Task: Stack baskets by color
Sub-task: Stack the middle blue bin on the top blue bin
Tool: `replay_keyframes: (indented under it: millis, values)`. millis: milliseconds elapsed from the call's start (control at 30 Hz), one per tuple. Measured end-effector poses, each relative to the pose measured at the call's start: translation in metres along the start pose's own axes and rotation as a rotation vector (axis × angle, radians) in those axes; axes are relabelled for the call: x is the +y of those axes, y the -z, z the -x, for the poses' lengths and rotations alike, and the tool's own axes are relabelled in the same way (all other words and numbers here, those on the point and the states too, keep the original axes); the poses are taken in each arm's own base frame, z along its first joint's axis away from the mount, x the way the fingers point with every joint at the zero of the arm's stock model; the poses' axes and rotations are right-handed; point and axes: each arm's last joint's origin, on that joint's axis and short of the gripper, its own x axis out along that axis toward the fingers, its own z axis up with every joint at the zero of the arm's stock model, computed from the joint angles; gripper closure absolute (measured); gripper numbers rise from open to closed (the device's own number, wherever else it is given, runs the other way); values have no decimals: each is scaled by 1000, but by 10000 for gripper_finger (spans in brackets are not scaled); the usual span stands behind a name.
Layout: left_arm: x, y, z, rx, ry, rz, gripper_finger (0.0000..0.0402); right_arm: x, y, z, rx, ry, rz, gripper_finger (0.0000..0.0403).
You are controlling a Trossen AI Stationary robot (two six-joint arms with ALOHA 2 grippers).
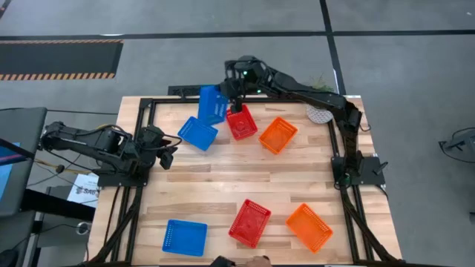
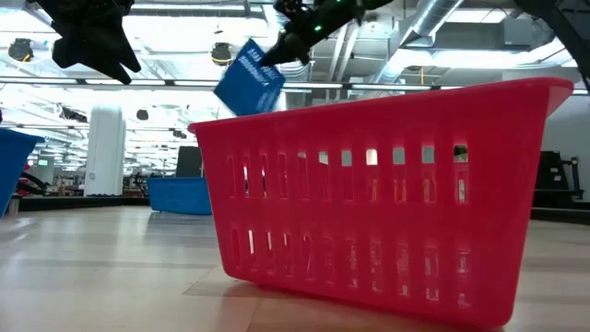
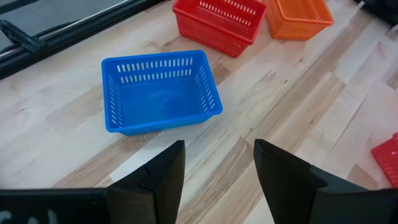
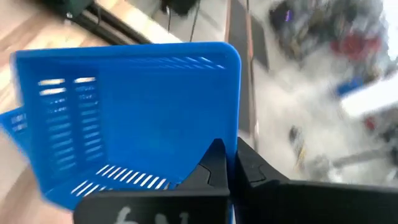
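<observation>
Baskets counted: three blue, two red, two orange, right gripper (image 1: 231, 104) fingers pinching blue basket (image 1: 212, 104), left gripper (image 1: 168, 145) fingers apart.

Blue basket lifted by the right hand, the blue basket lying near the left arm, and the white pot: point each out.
Lifted blue basket (image 1: 212, 104), high view, its floor.
Blue basket near the left arm (image 3: 160, 106), left wrist view, inside floor.
White pot (image 1: 318, 115), high view, its top.

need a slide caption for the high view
Right gripper lifts a blue basket at the table's far edge, above another blue basket; left gripper waits open nearby.
</observation>
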Motion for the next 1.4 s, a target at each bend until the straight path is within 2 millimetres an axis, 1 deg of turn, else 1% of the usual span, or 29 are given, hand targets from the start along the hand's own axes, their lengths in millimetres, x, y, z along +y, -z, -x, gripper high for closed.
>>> replay_keyframes:
  millis: [67,133,333,467,633,767,900,1067,1200,1400]
  values:
    - [0,0,0,3,2,1,222,8,2,-10,-14,-37,41,400]
    - [0,0,0,5,4,2,222,15,2,-24,-35,-36,77,400]
    - [0,0,0,5,4,2,222,39,3,-57,-13,-121,192,400]
    - [0,0,0,5,4,2,222,48,1,-73,-15,-142,243,400]
    - [0,0,0,7,1,-1,222,58,4,-87,31,-168,325,400]
    - [0,1,0,12,4,-1,222,64,7,-90,54,-197,409,398]
    - [0,1,0,16,4,-2,222,66,4,-90,46,-205,460,396]
    - [0,1,0,16,4,-2,222,64,-5,-86,22,-182,478,397]
    - [0,1,0,16,4,-2,222,58,-11,-78,36,-208,482,396]
    - [0,1,0,15,4,-2,222,61,-12,-77,39,-223,499,396]
